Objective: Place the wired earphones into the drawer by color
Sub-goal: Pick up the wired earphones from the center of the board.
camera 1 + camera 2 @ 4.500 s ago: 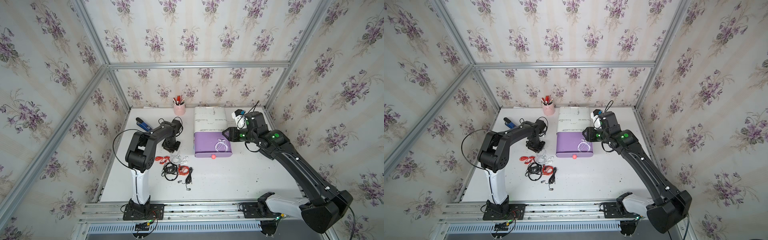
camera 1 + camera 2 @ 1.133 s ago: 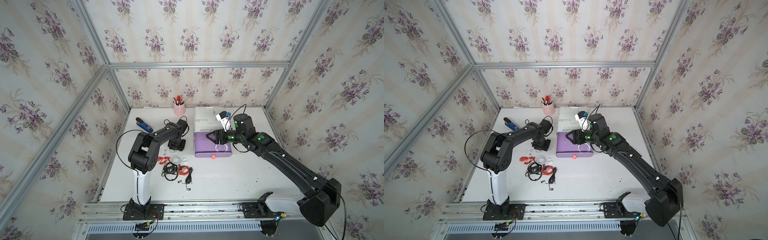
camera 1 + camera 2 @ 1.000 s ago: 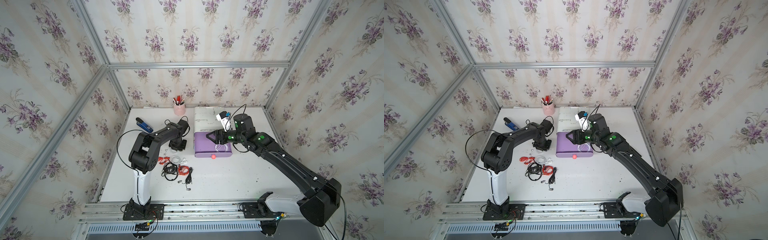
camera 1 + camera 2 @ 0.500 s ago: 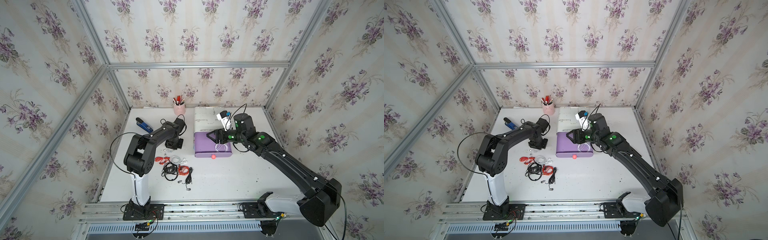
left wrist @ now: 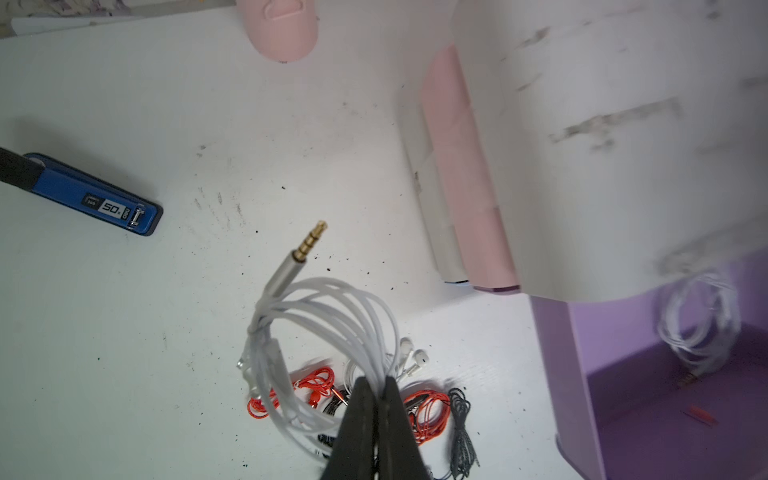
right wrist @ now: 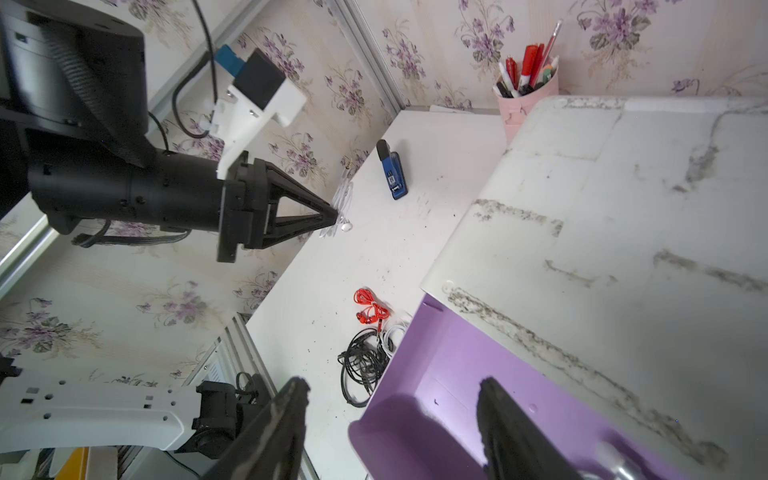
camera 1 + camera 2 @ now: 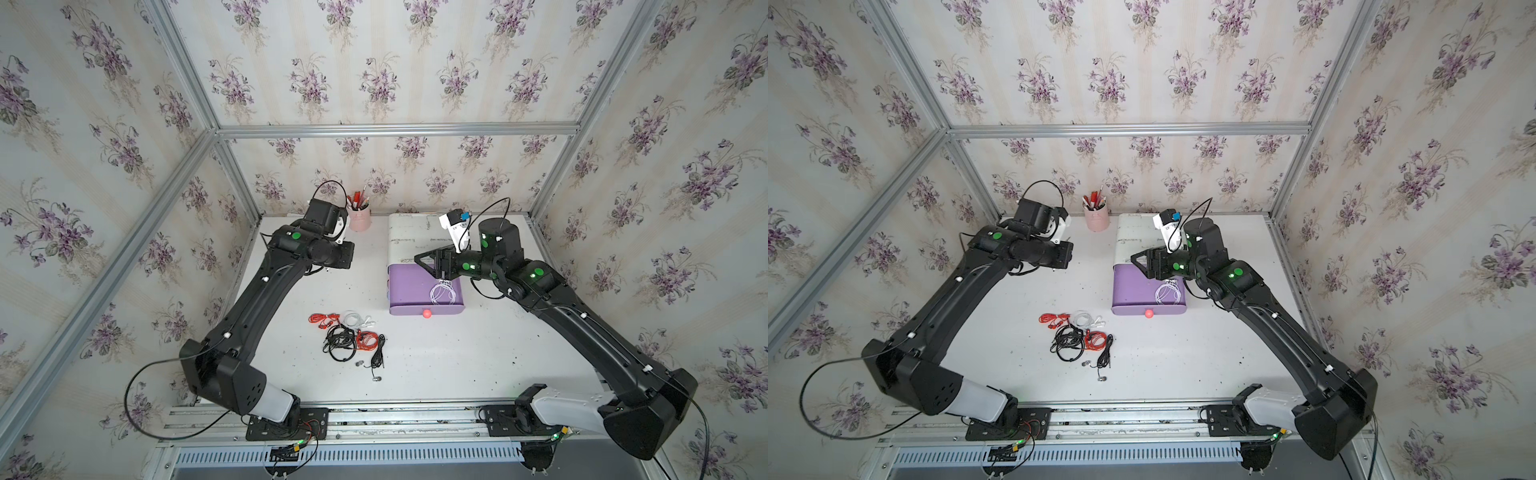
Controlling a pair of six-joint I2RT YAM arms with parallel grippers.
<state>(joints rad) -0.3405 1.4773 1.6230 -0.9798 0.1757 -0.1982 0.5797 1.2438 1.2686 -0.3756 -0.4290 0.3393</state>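
Two white coils of the wired earphones are accounted for. One lies inside the pulled-out purple drawer point(image 7: 415, 286), near its right wall point(image 7: 444, 291). The other hangs from the left fingers point(image 5: 363, 415), which are clenched on a few strands of its loop point(image 5: 332, 307), with the plug pointing free. It appears clear of the bench point(image 7: 436, 357). The right fingers point(image 6: 505, 419) stand spread and empty above the drawer. The remaining pile point(image 7: 349, 332) of red-orange, black and white cable rests on the bench in front of the white drawer unit point(image 7: 411, 237), and a pink pen cup point(image 7: 359, 218) and a blue stapler point(image 5: 91, 199) stand behind.

Hazards, as judged: the pinch takes only part of the bundle, so a swing could shake loops loose and unwind the coil. The dangling plug or a low loop may catch the drawer wall or the unit's overhanging top. The right arm occupies the space over the drawer, so the two arms could meet there. Cable left draped across the rim would block closing.

Compared with the frame a second earlier, the left arm, then low beside the pile, now stands raised. The right arm is nearly unchanged, though it stood further towards the drawer's right side several seconds before.
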